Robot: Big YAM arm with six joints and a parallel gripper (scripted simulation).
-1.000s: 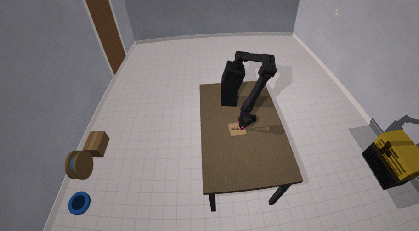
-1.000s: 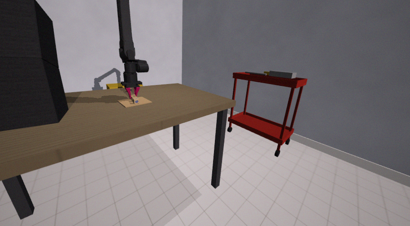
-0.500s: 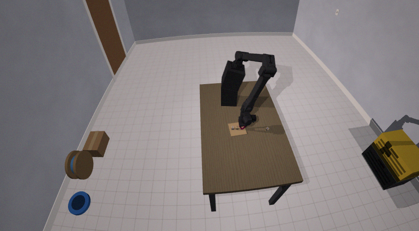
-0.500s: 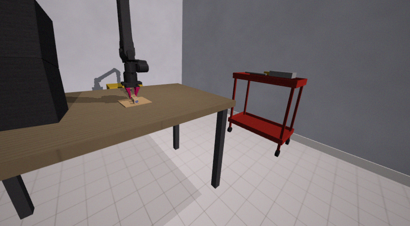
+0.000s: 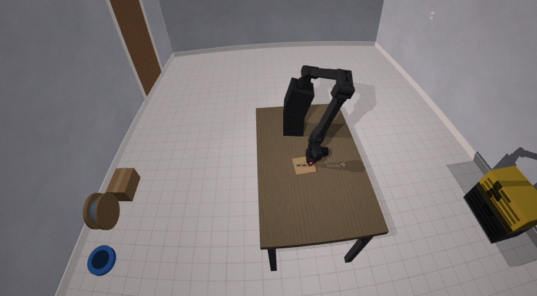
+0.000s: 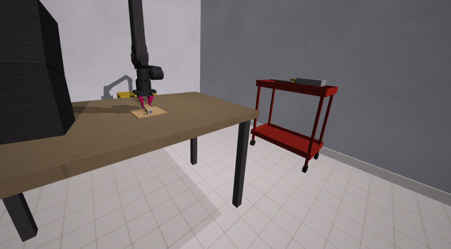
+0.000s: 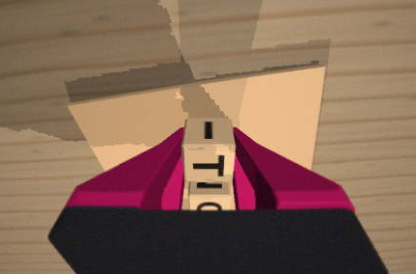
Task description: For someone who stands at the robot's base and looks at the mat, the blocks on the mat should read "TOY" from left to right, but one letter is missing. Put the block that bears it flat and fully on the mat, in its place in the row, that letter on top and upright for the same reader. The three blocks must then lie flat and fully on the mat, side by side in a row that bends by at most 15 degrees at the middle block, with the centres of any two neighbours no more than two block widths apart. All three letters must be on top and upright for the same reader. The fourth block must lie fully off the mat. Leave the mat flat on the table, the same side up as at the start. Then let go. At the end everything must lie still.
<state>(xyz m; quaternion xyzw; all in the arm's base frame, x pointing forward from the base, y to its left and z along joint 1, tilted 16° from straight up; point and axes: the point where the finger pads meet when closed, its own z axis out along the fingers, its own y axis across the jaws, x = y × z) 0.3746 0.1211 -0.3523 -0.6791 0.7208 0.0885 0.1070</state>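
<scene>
- T block (image 7: 208,154): pale cube clamped between the magenta fingers of the hand (image 7: 209,164); a black "T" shows on the face turned to the wrist camera, a single black bar on the face beyond it; held low over the mat, at the mat's end nearest the arm; whether its underside touches the mat I cannot tell.
- Hand: narrow, closed on the T block, one finger on each side face; pointing straight down in the exterior view (image 6: 146,102).
- O block (image 7: 209,200): just beside the T block, on the camera side in the wrist view; only its top edge and part of a round letter show above the black hand body; the two blocks look touching or nearly so.
- Mat (image 7: 278,111): tan sheet lying flat on the bench (image 6: 186,116); the arm's shadow crosses its far part.
- Top view: two small blocks (image 5: 301,164) side by side on the mat (image 5: 304,170), the hand (image 5: 311,162) at the end of their row; letters too small to read here.
- Fourth block (image 5: 342,164): alone on the bare bench (image 5: 317,213), well apart from the mat, on the far side of the hand from the other two.
- Surroundings: red cart (image 6: 296,87) by the grey wall; yellow case (image 5: 504,198) on the floor; brown door (image 5: 130,27).
</scene>
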